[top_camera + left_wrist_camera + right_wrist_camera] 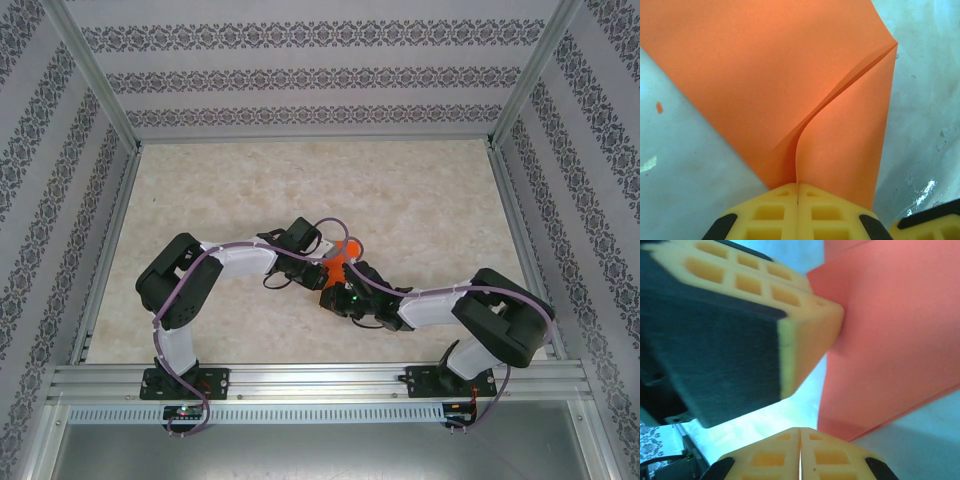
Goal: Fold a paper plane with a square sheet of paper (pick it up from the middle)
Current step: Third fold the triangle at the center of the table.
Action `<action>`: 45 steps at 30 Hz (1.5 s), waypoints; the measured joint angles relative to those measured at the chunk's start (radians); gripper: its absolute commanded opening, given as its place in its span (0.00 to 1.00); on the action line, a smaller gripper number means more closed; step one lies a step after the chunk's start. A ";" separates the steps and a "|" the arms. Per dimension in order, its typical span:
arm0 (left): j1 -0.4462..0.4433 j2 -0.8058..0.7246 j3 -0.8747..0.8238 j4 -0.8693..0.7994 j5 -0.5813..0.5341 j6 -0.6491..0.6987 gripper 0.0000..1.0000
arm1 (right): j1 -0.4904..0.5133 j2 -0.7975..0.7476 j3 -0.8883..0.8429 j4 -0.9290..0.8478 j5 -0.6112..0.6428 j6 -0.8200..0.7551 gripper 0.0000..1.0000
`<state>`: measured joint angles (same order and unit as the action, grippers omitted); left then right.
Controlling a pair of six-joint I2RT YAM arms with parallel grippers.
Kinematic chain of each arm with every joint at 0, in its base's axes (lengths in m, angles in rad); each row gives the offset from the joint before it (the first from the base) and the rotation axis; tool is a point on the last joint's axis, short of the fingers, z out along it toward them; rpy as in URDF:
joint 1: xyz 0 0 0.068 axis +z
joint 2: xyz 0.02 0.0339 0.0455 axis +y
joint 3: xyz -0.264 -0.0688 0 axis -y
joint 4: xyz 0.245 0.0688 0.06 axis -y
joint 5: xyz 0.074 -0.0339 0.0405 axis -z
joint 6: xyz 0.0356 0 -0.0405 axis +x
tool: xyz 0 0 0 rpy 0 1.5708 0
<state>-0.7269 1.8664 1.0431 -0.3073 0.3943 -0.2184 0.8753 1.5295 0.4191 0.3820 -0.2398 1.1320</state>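
Note:
The orange sheet of paper (347, 251) lies on the table between the two arms at the table's middle. In the left wrist view the paper (765, 75) fans upward with a curved centre crease. Its lower edge runs into the seam of my left gripper (798, 186), which is shut on it. My right gripper (800, 430) is shut with nothing visible in its seam. The paper (890, 340) lies just right of and behind that gripper's tip. The left gripper's yellow fingers (810, 325) pinch the paper's edge at upper left in the right wrist view.
The marbled beige table (400, 190) is walled by patterned panels and aluminium posts. A metal rail (320, 380) runs along the near edge by the arm bases. A fingertip (927, 222) of the right gripper sits close beside the left one.

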 measured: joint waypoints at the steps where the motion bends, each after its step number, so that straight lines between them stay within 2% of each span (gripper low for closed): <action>1: 0.000 0.000 0.000 0.000 0.000 0.000 0.00 | 0.003 0.012 0.007 -0.009 0.000 0.000 0.08; 10: 0.000 0.000 0.000 0.000 0.001 -0.001 0.00 | 0.007 0.048 0.063 -0.095 0.000 -0.004 0.07; 17: 0.000 0.000 0.000 0.000 0.000 0.000 0.00 | 0.000 -0.061 0.069 -0.210 0.031 -0.021 0.09; 21: 0.000 0.000 0.000 0.000 0.000 0.000 0.00 | -0.068 -0.187 0.033 -0.188 0.040 -0.034 0.09; 24: 0.000 0.000 0.000 0.000 0.000 0.000 0.00 | -0.150 -0.208 0.007 -0.177 0.040 -0.044 0.09; 31: 0.000 0.000 0.000 0.000 0.001 0.000 0.00 | -0.243 -0.127 -0.010 -0.082 -0.041 -0.057 0.09; 41: 0.000 0.000 0.000 0.000 0.000 0.000 0.00 | -0.251 0.042 0.037 -0.069 -0.085 -0.092 0.09; 45: 0.000 0.000 0.001 0.000 0.000 0.000 0.00 | -0.266 0.050 0.051 -0.081 -0.100 -0.097 0.10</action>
<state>-0.7265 1.8668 1.0443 -0.3077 0.3946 -0.2180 0.6090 1.5795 0.4702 0.3008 -0.3401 1.0351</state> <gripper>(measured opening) 0.060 0.094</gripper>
